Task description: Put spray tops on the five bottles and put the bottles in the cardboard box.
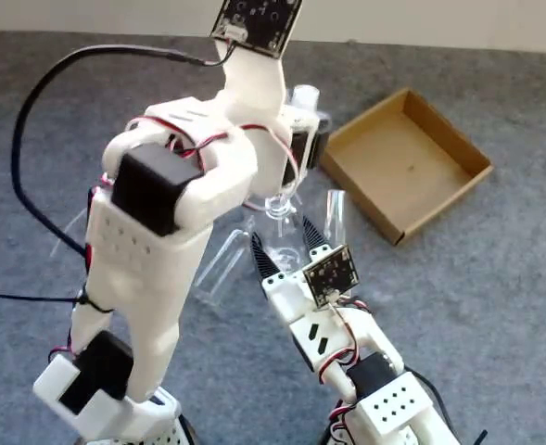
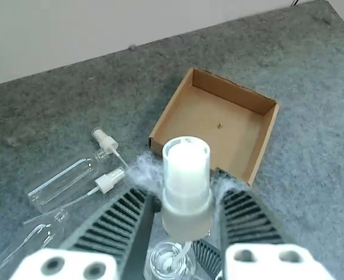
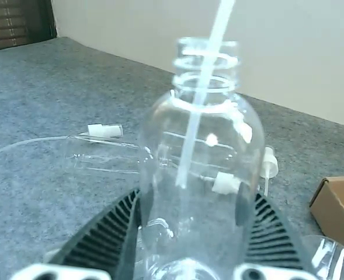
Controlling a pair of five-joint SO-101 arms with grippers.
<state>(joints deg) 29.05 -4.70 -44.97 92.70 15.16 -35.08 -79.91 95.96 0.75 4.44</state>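
Lying over the whole table as a grey felt mat (image 1: 504,315). Carrying a shallow box (image 1: 404,159) at the far right in the high view, flat on the mat with the open side up. Carrying also a clear bottle (image 2: 63,182), lying on its side and well apart from the box. Keeping a top (image 2: 103,140) at the neck end of this bottle, joined or only touching being hard to tell. Keeping a second top (image 2: 110,181) just beside the bottle, its thin tube stretching away over the mat. Bearing a second bottle (image 2: 20,242) on its side nearby.
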